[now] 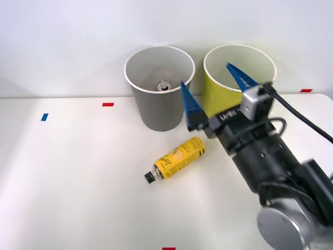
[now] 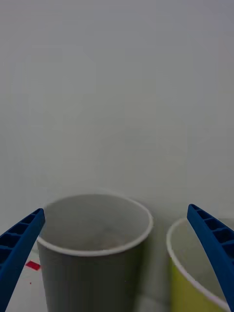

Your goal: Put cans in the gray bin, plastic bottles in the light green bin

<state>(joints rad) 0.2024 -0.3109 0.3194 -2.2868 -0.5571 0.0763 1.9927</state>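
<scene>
Nearest in the front view: the right arm, black cylindrical links w/ a grey rounded joint, coming in from the lower right. Its gripper [image 1: 213,88] has two blue ribbed wedge fingers [image 1: 191,107] spread wide apart, released, nothing between them.

On the white table [image 1: 67,182], just left of the arm's wrist, the bottle [image 1: 177,159] lies on its side: small plastic cylinder, bright yellow label w/ dark lettering, black cap pointing toward the near left. It rests in front of the bins, apart from both.

Behind it stands the gray bin [image 1: 158,107], tall, tapered, round, white rim, pale smooth inside. At its bottom is a can [image 1: 164,86], seen as a silver round end; rest of it hidden by the bin wall. Just beside it on the right, the green bin [image 1: 221,91], same shape, yellow-green wall, white rim; one finger crosses its mouth.

Wrist view: fingers at both corners, gripper [image 2: 117,263] facing the gray bin [image 2: 92,258], w/ the green bin [image 2: 195,278] beside it.

Small red [image 1: 107,104] and blue [image 1: 44,117] tape marks on the table; plain pale wall [image 1: 78,36] behind.
</scene>
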